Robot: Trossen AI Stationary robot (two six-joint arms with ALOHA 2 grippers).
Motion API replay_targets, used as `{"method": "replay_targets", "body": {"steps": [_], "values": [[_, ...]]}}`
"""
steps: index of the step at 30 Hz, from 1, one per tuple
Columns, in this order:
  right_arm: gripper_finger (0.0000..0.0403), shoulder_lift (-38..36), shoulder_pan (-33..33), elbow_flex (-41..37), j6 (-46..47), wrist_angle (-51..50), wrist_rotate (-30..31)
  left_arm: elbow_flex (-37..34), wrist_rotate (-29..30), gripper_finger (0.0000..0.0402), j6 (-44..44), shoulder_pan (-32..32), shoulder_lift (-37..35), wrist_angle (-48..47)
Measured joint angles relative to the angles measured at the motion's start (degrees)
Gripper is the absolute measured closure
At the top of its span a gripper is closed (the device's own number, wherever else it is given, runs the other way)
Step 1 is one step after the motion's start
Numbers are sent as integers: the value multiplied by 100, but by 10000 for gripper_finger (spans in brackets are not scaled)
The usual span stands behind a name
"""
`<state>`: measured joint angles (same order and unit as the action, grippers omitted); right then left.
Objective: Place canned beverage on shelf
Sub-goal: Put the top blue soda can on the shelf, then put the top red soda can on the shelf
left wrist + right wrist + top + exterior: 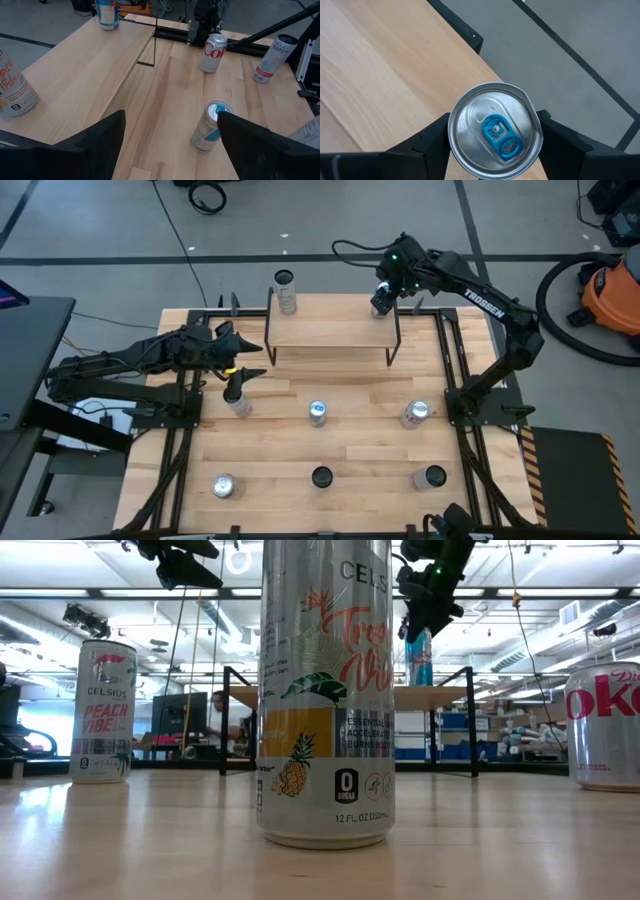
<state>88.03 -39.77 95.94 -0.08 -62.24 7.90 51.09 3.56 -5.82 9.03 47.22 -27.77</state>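
We see the left gripper [243, 358] at 9 o'clock on the table [350, 435], fingers [95, 145] spread wide, holding nothing. Shelf [330, 332] sits at 12 o'clock. At its 1 o'clock corner the right gripper [383, 298] clamps a blue-tabbed can [495, 131], both fingers touching its sides. Readable labels: Celsius Peach Vibe can [103, 712], Coke can [213, 52].

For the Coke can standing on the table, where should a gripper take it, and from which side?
The Coke can stands upright with nothing close around it, so its round side wall is the part to grip, just below the rim. Coming from straight above looks best, fingers straddling the lid.
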Motion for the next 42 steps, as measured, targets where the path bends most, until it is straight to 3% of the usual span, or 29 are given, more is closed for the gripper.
{"method": "replay_targets", "body": {"steps": [24,33,42], "values": [[105,-7,-6,-59,-443,96,-194,2,-1,83,0,-1,0,0],[68,-7,-6,-58,-463,272,-179,1,0,83,0,0,0,0],[54,-4,-7,318,-463,214,-138,0,1,83,0,-1,0,-61]]}}
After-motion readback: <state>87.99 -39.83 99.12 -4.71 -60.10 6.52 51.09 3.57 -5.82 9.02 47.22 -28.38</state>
